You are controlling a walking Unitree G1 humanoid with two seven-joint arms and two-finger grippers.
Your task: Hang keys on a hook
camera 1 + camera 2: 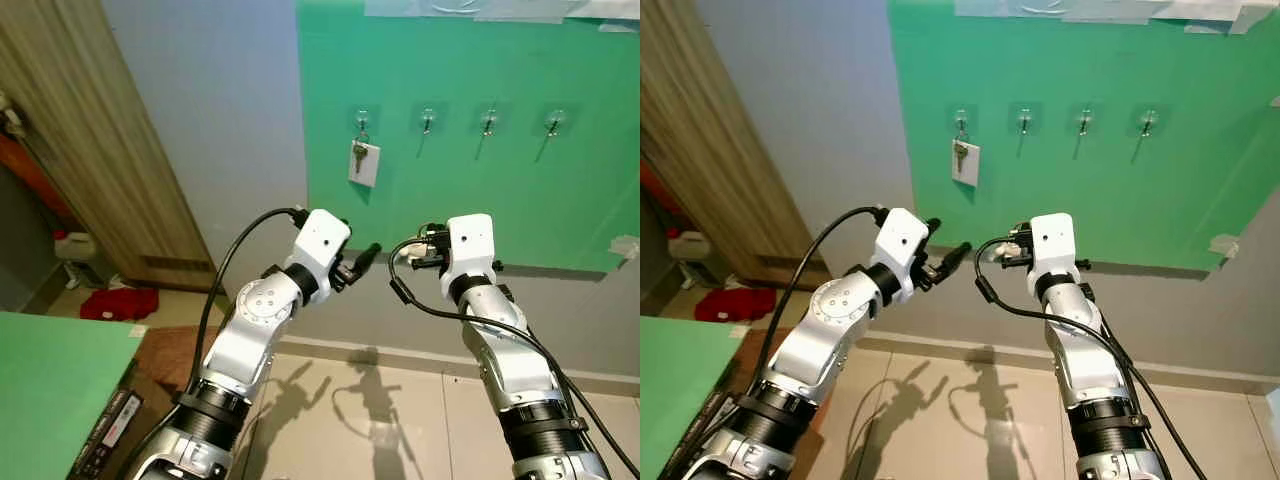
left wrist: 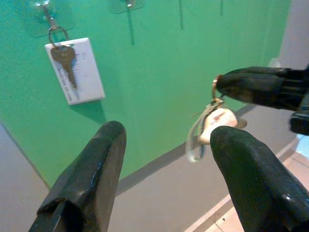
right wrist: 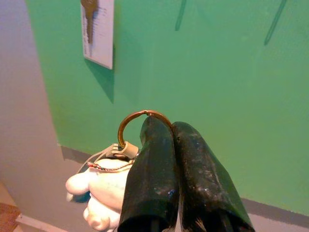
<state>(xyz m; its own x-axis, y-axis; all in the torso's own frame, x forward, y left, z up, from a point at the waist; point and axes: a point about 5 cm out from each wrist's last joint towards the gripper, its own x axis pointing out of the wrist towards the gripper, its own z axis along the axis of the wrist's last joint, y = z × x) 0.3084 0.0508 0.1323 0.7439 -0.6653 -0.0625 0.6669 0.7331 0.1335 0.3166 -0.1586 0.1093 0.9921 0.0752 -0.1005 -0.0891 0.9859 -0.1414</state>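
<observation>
I see my right tool point(image 3: 174, 145) pinched together on a copper-coloured key ring point(image 3: 140, 121) with a white charm (low centre of the wrist frame). My left tool point(image 2: 164, 169) stands apart, empty. Four clear wall hooks point(image 1: 427, 120) line the green panel, upper centre; the leftmost carries a tagged brass key point(image 1: 363, 160).

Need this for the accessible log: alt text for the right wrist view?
The right gripper has its fingers shut on a brass key ring with a white charm, before a green board where a tagged key hangs.
</observation>
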